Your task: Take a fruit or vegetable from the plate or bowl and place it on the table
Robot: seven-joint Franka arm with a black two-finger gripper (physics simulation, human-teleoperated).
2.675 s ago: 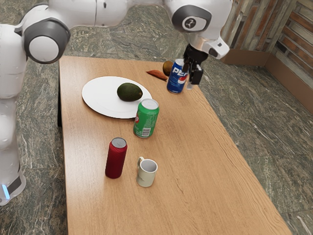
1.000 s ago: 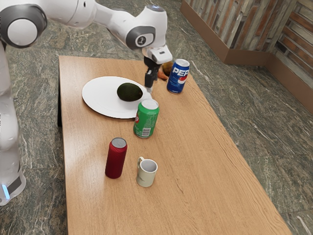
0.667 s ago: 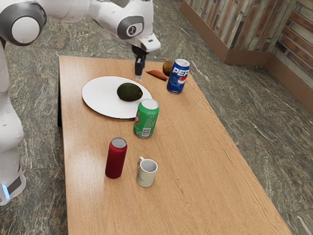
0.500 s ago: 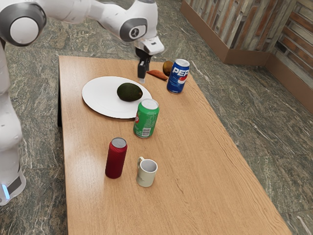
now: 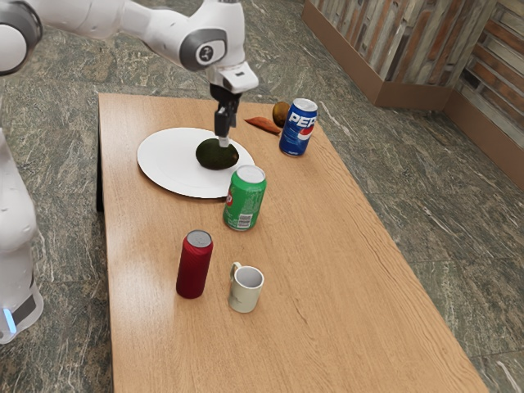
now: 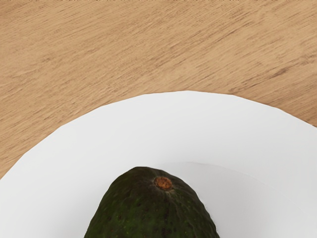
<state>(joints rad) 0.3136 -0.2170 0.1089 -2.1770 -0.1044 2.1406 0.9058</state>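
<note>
Just below the gripper [image 5: 223, 141] lies the avocado [image 5: 214, 155], on the plate [image 5: 168, 163]. Its long axis appears to run outward from under the gripper, stem end [image 6: 163, 183] toward the rim. Whether the gripper is apart or together cannot be told. The next move probably calls for a short descent and a squeeze across the narrow sides, before the lift to the table [image 5: 327, 262]; an off-centre grip might roll it.
</note>
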